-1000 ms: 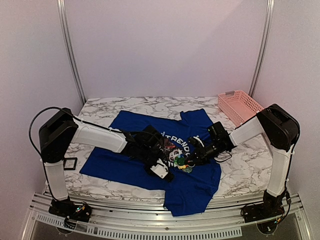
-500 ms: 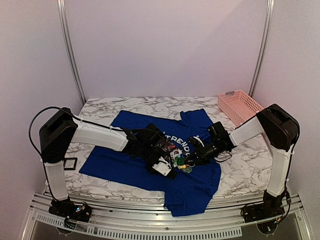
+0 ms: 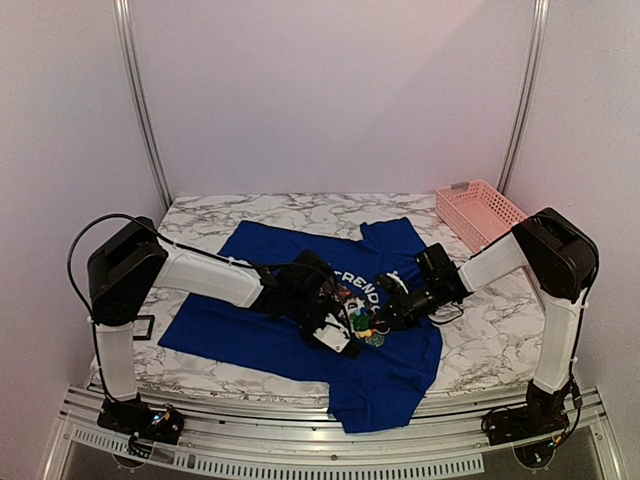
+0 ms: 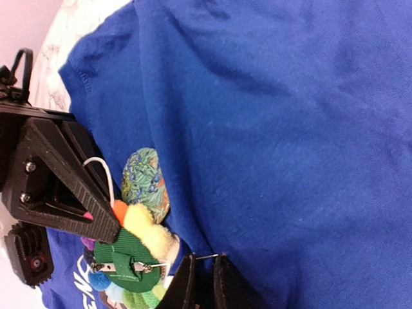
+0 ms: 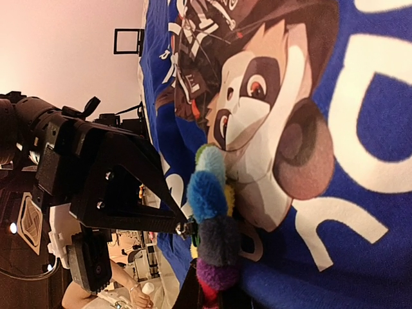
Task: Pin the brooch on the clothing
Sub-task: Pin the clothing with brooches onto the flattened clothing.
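Observation:
The clothing, a royal-blue T-shirt with a white-lettered cartoon print, lies flat on the marble table. The brooch, a fluffy flower of coloured petals, stands on edge against the print. My right gripper is shut on the brooch from the right. In the left wrist view the brooch shows its green back and its pin wire. My left gripper is pinched on a small fold of the clothing beside the brooch, and the wire's tip spans its fingertips.
A pink lattice basket stands at the back right of the table. A small black open-frame cube sits by the left edge. One shirt sleeve hangs over the table's front edge.
My left gripper has shifted a little to the right, closer to the brooch, still on the cloth. The right arm and the brooch have stayed in place.

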### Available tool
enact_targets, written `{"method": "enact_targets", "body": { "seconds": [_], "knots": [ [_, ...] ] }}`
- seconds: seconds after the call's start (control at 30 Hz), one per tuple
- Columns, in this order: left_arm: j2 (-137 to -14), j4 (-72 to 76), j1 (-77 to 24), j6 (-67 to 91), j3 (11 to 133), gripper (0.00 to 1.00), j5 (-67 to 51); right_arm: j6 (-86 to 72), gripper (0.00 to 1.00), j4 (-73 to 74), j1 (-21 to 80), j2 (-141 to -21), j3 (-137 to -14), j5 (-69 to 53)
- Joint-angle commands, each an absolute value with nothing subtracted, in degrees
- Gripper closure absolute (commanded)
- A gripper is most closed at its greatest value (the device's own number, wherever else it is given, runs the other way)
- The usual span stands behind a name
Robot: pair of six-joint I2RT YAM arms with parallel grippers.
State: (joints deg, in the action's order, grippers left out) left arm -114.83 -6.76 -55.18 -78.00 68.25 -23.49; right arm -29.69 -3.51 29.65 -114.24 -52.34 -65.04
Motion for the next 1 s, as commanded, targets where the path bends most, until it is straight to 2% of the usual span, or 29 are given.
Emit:
{"method": "enact_targets", "body": {
  "seconds": [0.0, 0.13, 0.37, 0.6, 0.73, 0.97],
  "knots": [
    [-116.2, -5.4, -55.6, -79.7, 68.1, 0.87, -21.9, -30.0, 1.0, -3.5, 30.7, -116.1, -52.5, -64.5],
    [-116.1, -5.2, -55.3, -81.2, 67.4, 0.85, -20.8, -30.0, 1.0, -3.2, 30.7, -115.5, -52.3, -64.5],
    [-115.4, 0.2, -55.0, -81.4, 66.3, 0.74, -20.0, -30.0, 1.0, -2.8, 30.9, -115.1, -52.2, -65.0],
    [-114.2, 9.9, -55.0, -78.0, 63.8, 0.78, -18.5, -30.4, 1.0, -3.4, 31.5, -114.6, -50.6, -64.8],
    [-113.9, 11.3, -54.7, -76.6, 63.7, 0.82, -18.1, -30.4, 1.0, -3.6, 31.7, -114.2, -50.3, -65.1],
    [-112.0, 11.2, -54.6, -72.3, 64.0, 0.82, -20.0, -29.2, 1.0, -2.8, 31.6, -113.9, -50.5, -65.3]
  ]
}}
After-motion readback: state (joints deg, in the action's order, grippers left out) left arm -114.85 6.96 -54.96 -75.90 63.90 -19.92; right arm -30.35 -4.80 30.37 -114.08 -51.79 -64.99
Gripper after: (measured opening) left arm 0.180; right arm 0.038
